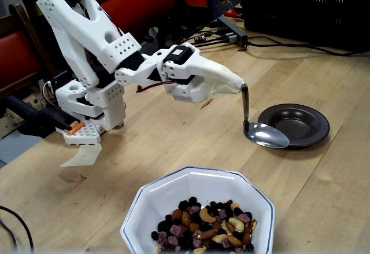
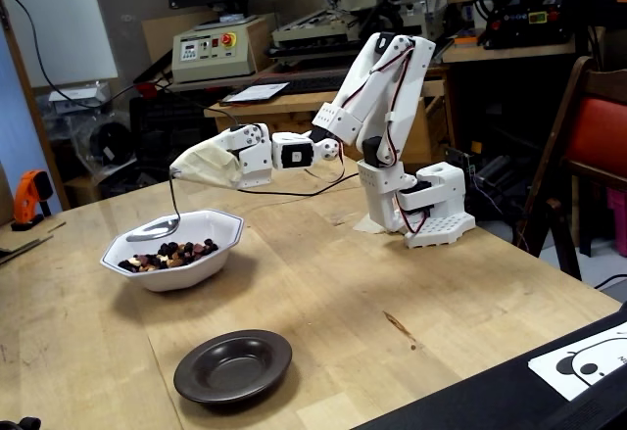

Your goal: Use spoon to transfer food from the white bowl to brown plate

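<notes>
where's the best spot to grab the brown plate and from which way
Take the brown plate by its wide rim, coming down from above with one finger inside the shallow centre and one outside. It lies flat on the table, apart from the white bowl.

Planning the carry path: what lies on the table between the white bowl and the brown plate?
Nothing: in a fixed view only bare wooden table separates white bowl from brown plate.

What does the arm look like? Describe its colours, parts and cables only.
The arm is white printed plastic with black servo blocks at the joints and rows of small holes in its panels. Thin red and dark wires run along it. The gripper is wrapped in cream tape or cloth.
</notes>
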You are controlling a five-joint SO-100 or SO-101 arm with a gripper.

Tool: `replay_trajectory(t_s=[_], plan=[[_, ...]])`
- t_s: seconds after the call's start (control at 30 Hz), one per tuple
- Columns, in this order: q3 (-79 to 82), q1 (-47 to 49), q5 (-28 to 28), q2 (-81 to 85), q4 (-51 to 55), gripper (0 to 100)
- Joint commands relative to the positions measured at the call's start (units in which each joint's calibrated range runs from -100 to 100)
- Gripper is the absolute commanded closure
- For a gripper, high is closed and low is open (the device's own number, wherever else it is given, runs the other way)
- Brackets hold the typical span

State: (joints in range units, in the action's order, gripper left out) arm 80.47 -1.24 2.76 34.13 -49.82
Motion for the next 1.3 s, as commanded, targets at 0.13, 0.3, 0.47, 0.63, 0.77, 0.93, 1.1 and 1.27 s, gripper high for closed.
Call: replay_trajectory(t_s=[0.13, 0.3, 0.47, 0.63, 0.77, 0.93, 1.1, 1.27], plan=[[-1.0, -0.8, -5.8, -1.2, -5.9, 98], [-1.0, -2.8, -6.6, -1.3, -6.0, 98], [-0.9, -8.0, -5.0, -1.4, -6.0, 98], [-0.8, -14.6, -5.2, -1.4, -6.0, 97], [-0.4, -17.9, -7.5, -1.4, -6.0, 97], [6.1, -19.1, -10.8, -1.4, -6.5, 97], [11.9, -19.1, -11.9, -0.8, -6.5, 98], [13.7, -19.1, -12.1, -1.3, -6.5, 97]])
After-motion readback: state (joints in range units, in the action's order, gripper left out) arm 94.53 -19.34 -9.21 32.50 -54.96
